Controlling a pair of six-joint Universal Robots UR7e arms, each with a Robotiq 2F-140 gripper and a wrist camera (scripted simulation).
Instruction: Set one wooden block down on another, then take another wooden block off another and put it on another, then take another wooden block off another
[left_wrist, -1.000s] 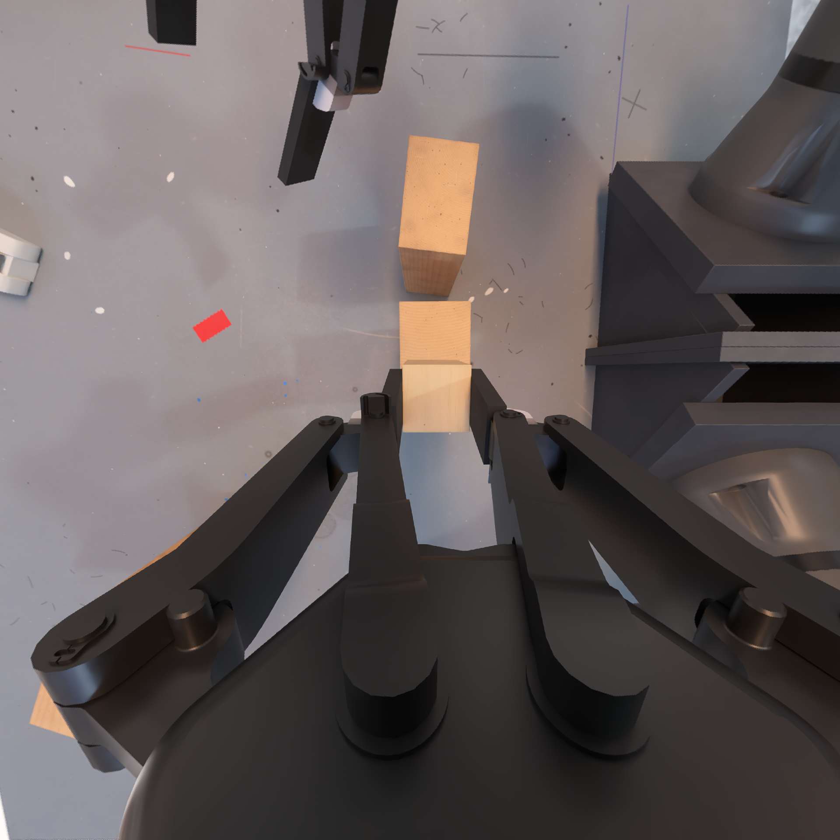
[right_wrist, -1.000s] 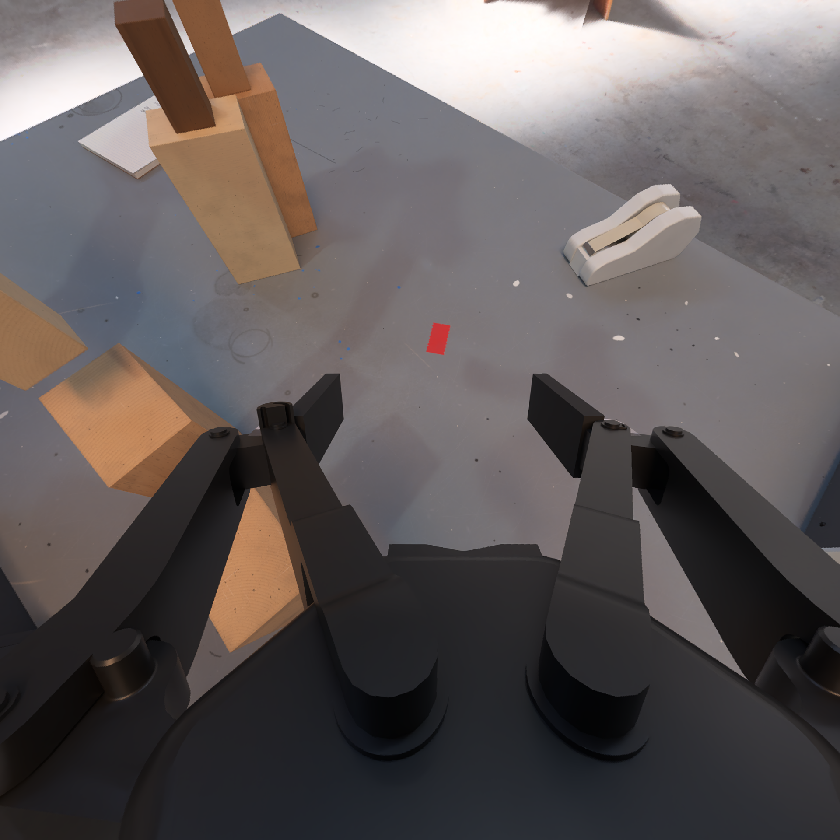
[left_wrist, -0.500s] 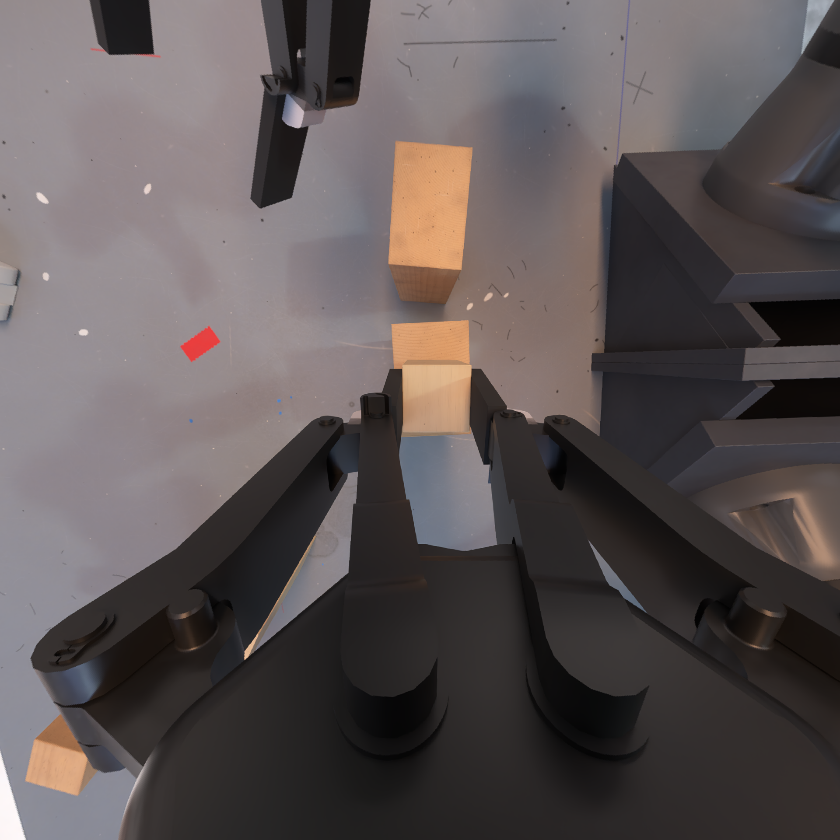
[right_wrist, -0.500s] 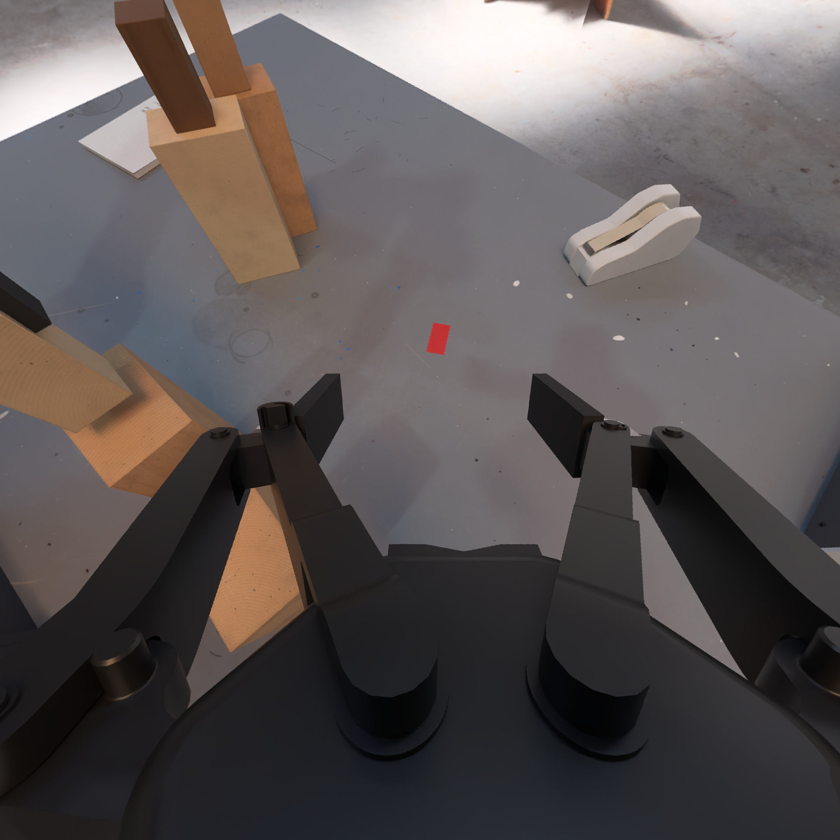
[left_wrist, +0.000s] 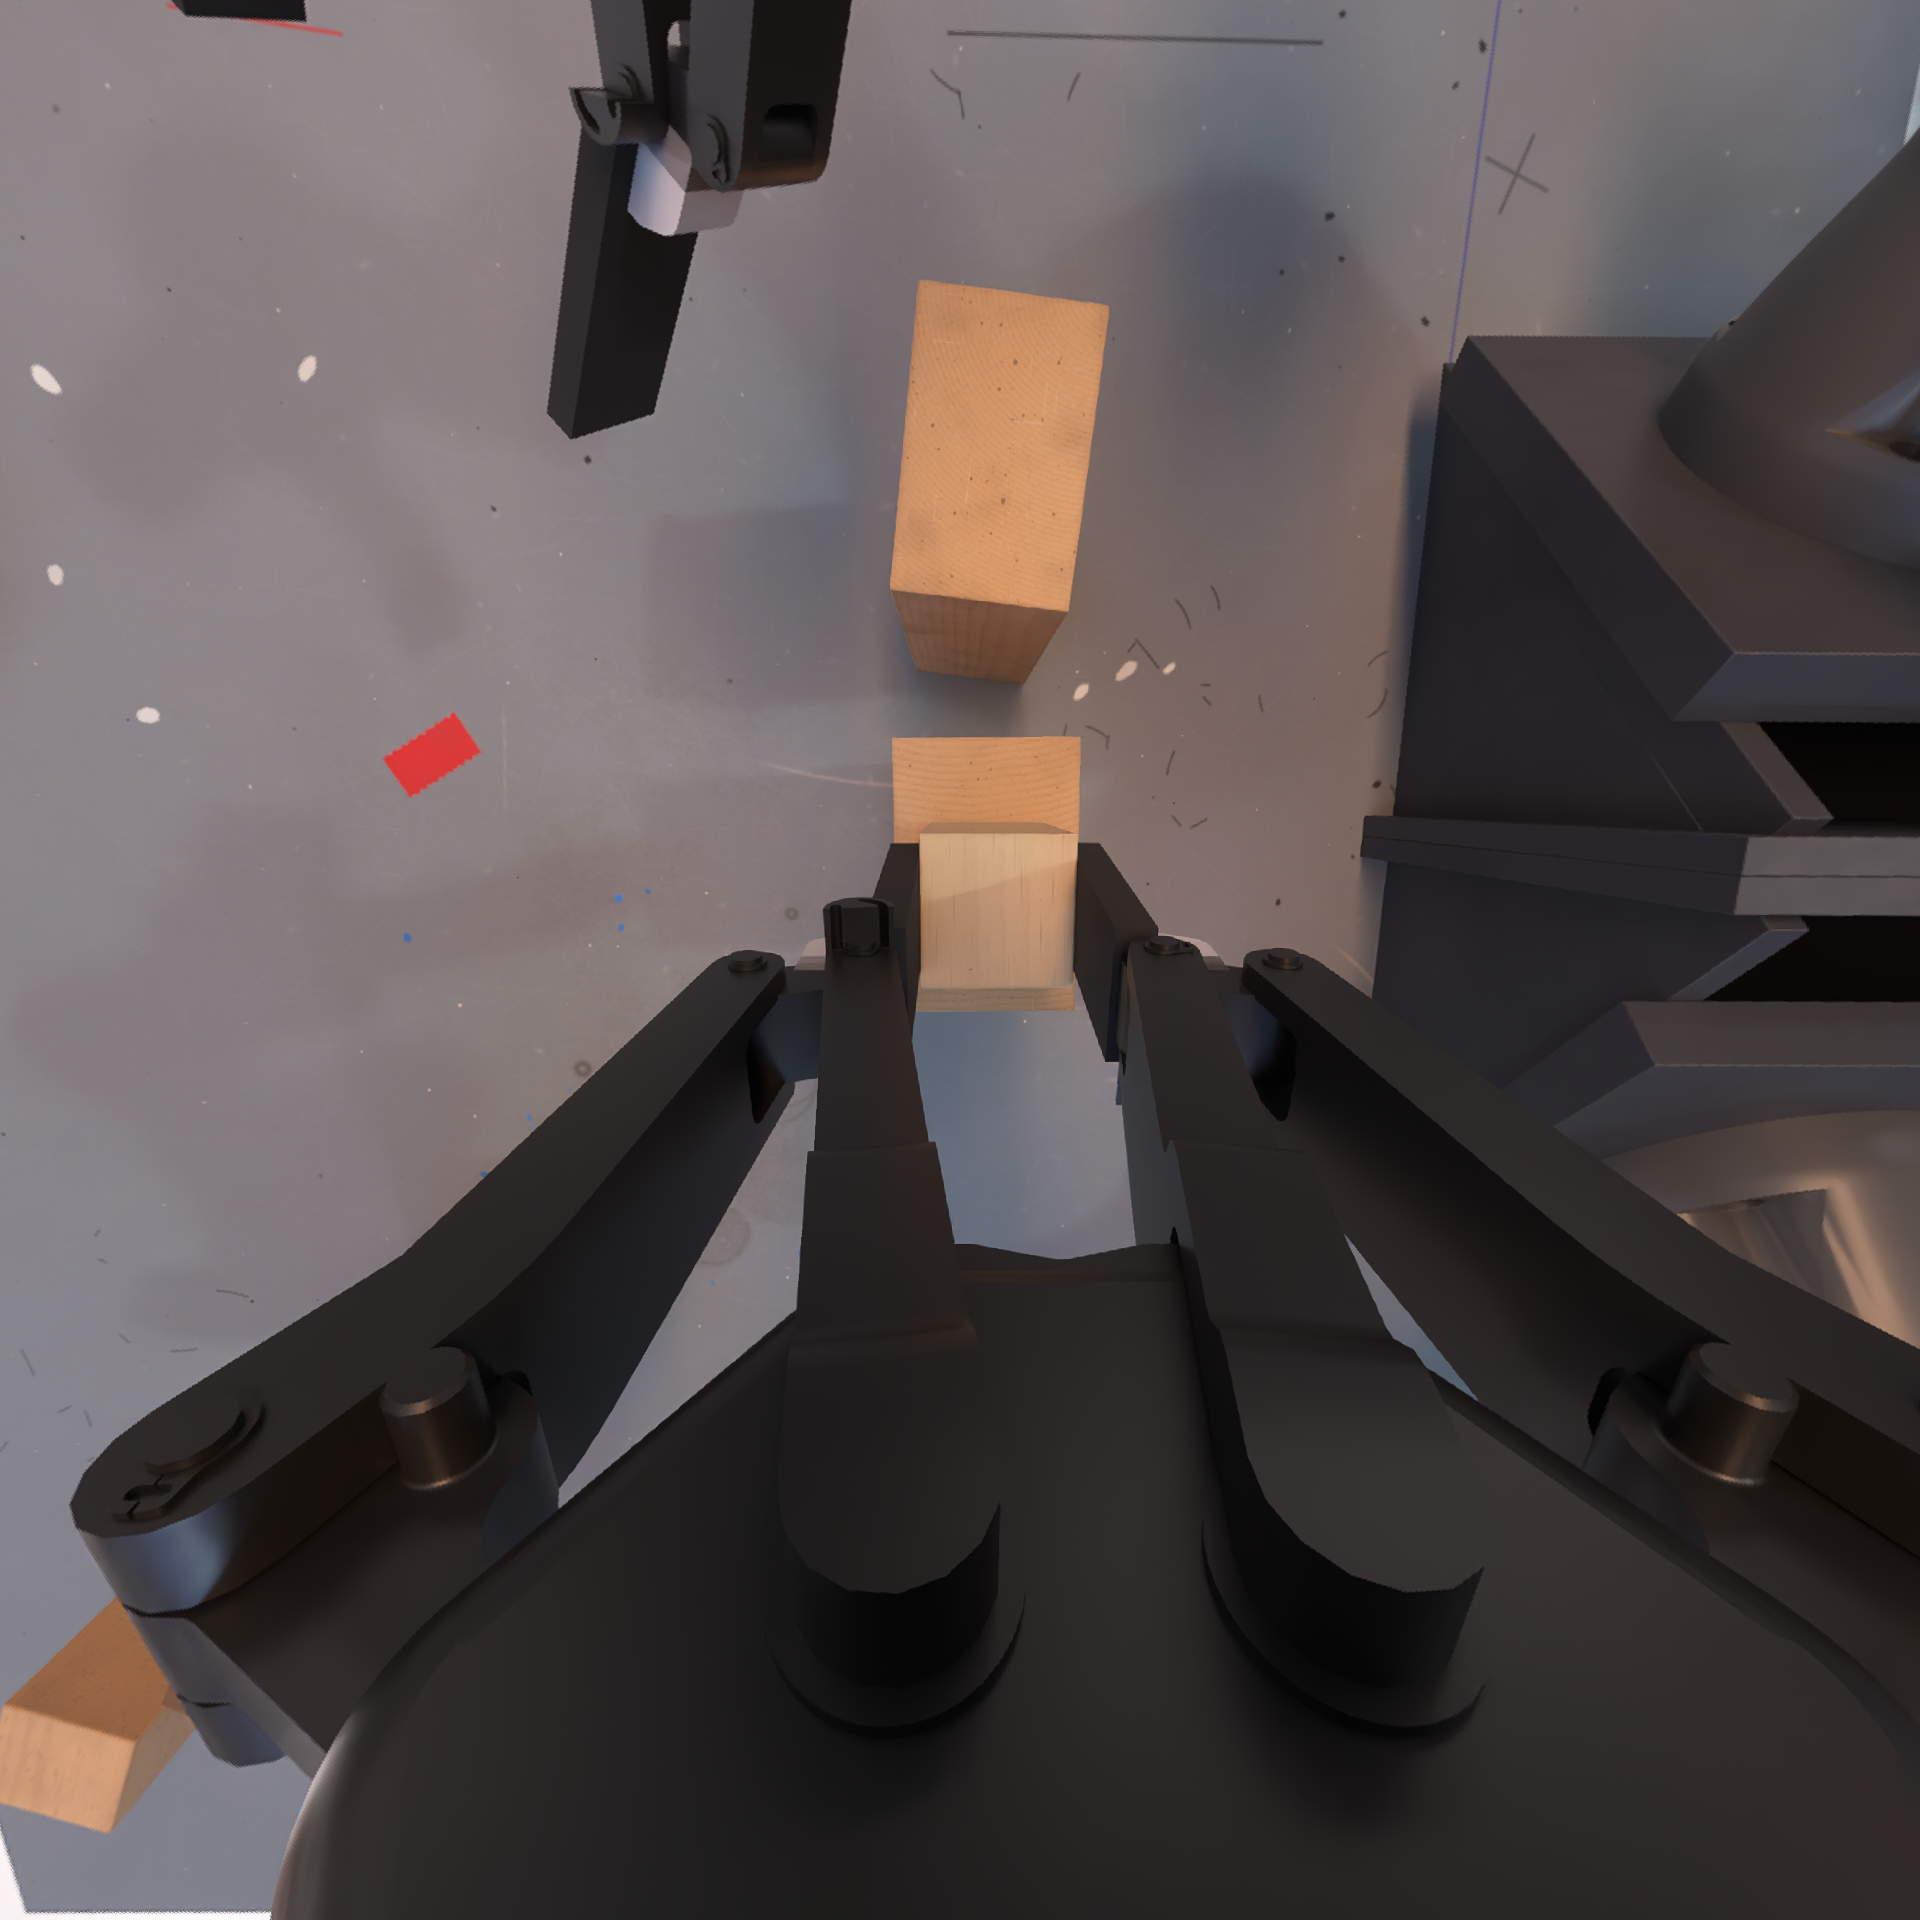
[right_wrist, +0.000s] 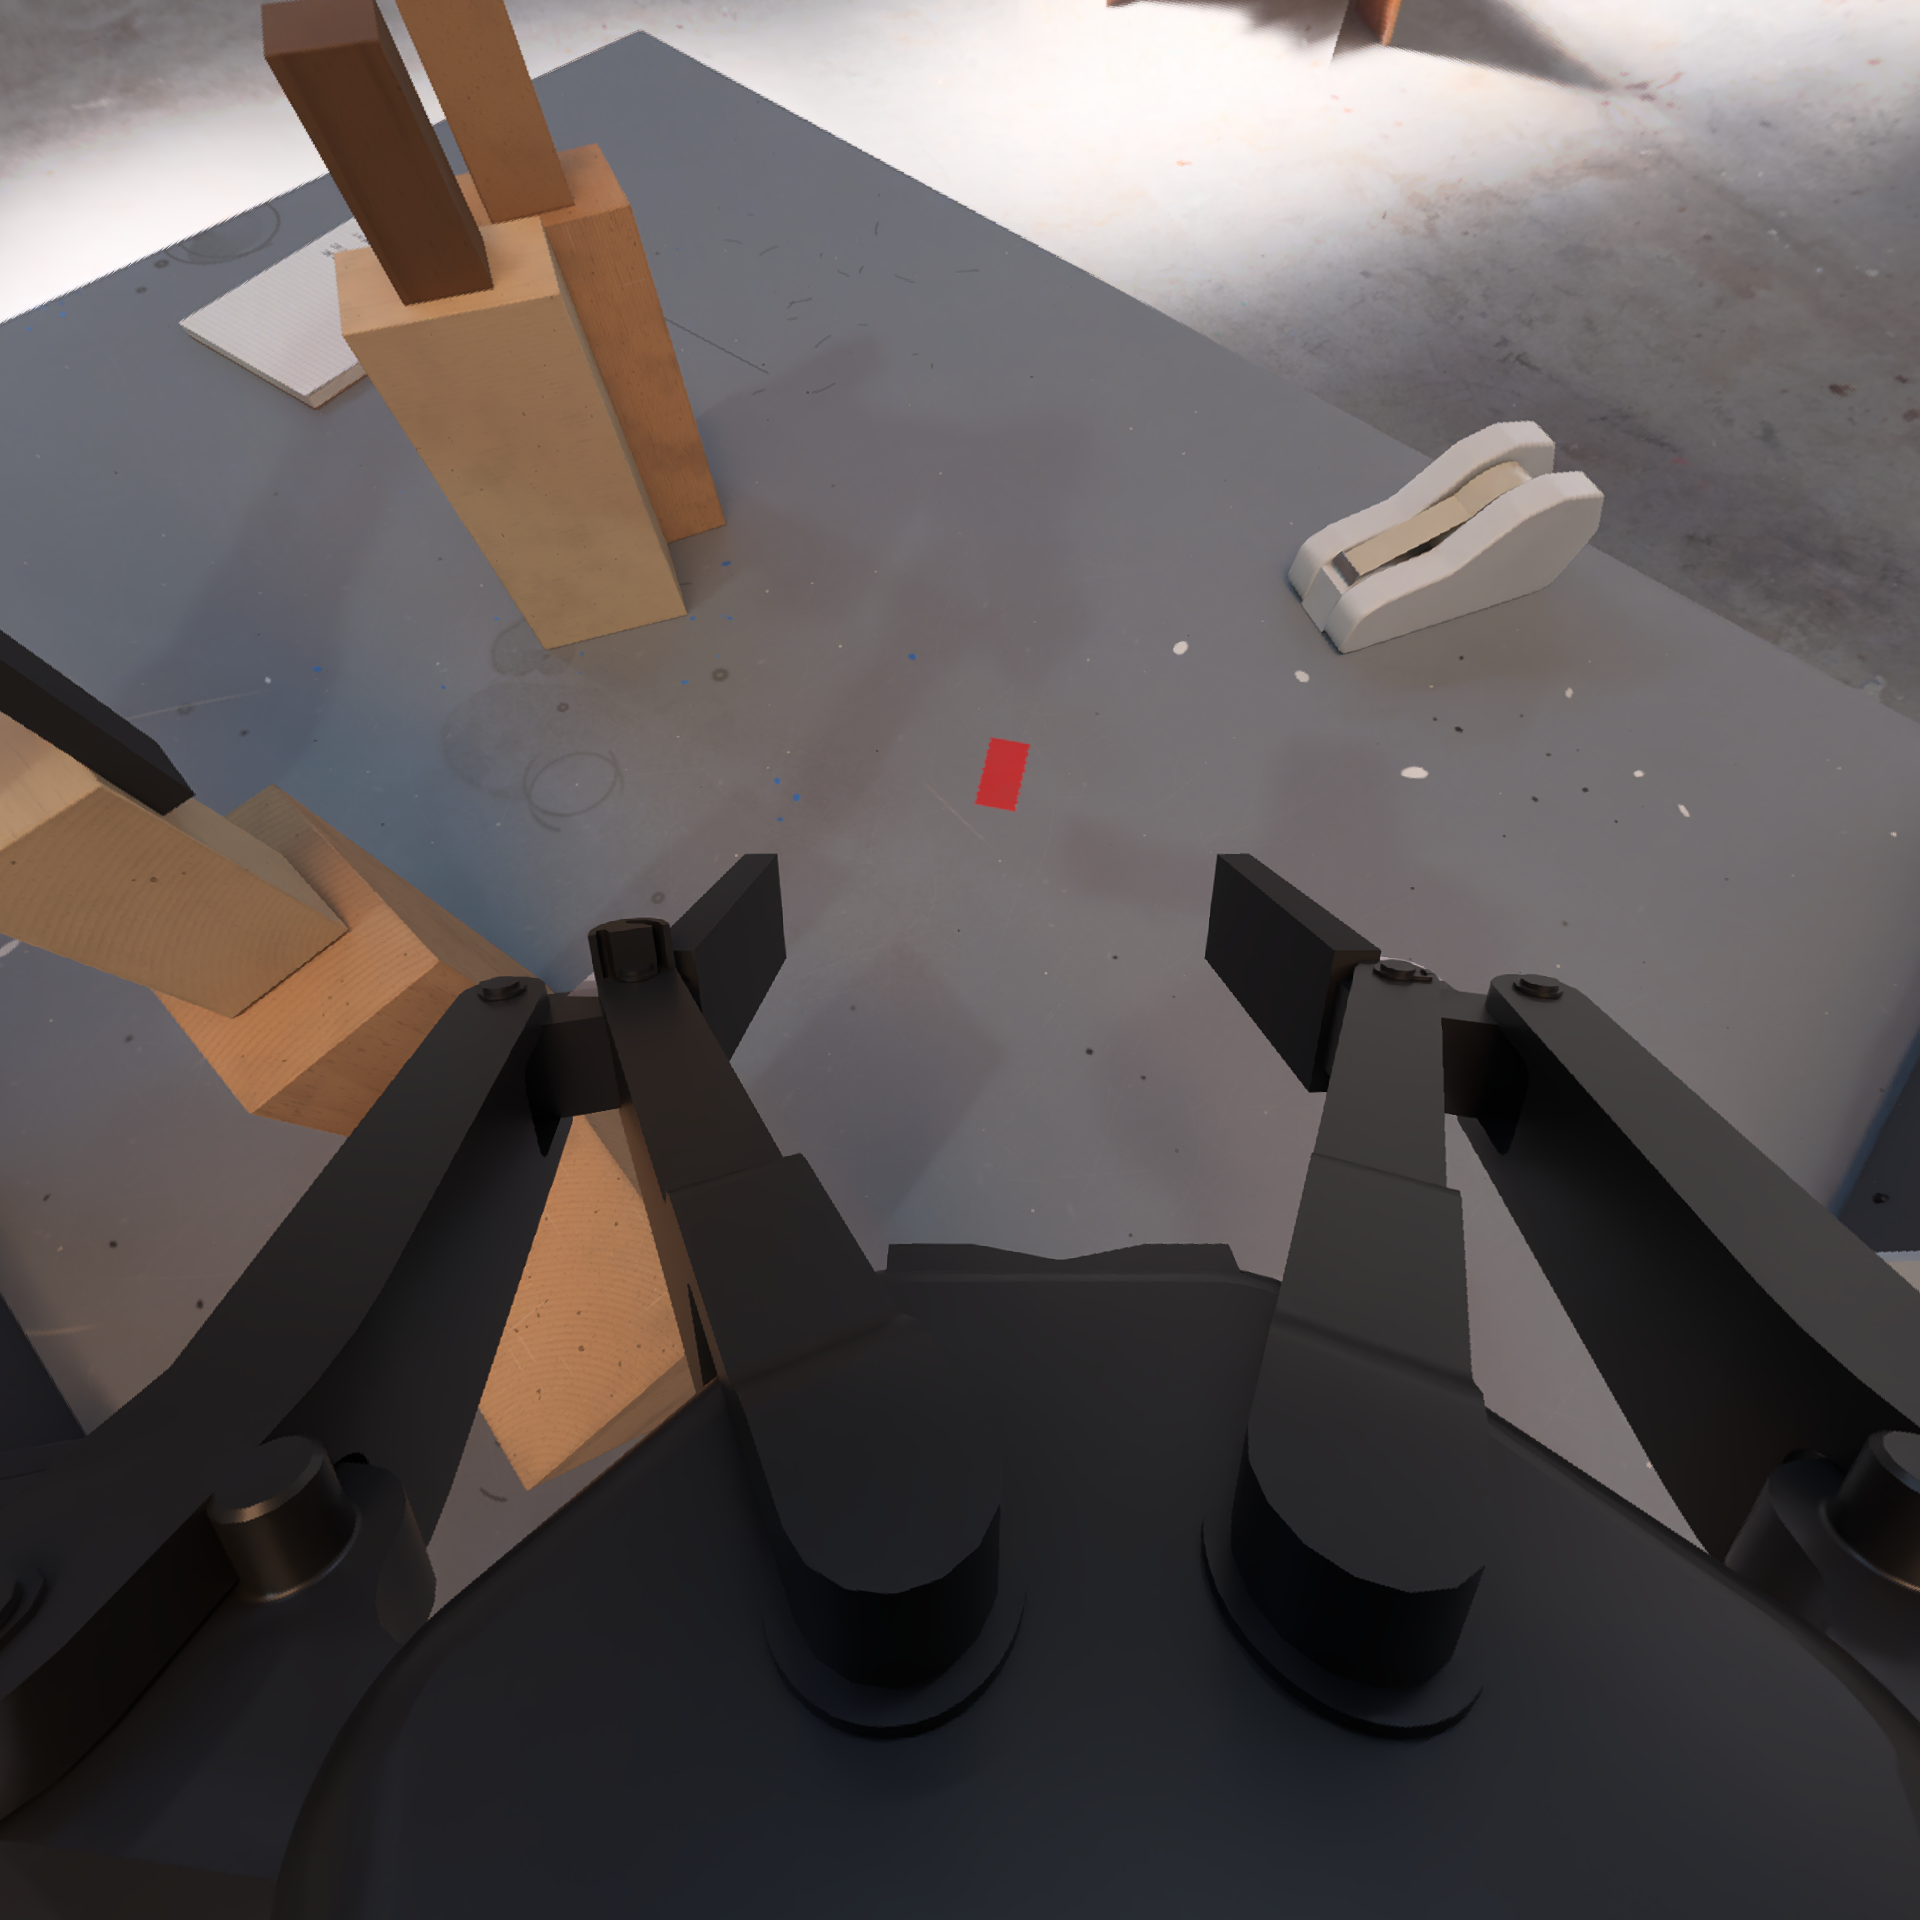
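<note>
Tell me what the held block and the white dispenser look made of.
Held block: pale, unfinished-looking wood, with fine straight grain lines on its face. White dispenser: likely matte moulded plastic, smooth, rounded, no grain; the beige strip inside may be tape, unclear.

The pale block (left_wrist: 995, 914) clamped in the left gripper (left_wrist: 995, 935) has been carried over the block lying on the table (left_wrist: 985, 779), which it now largely covers. In the right wrist view, the held block (right_wrist: 156, 894) has come in from the left above the lying one (right_wrist: 343, 997).

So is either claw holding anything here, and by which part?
The left claw grips a pale wooden block by its two opposite side faces, near one end. The right claw is open, holding nothing.
</note>
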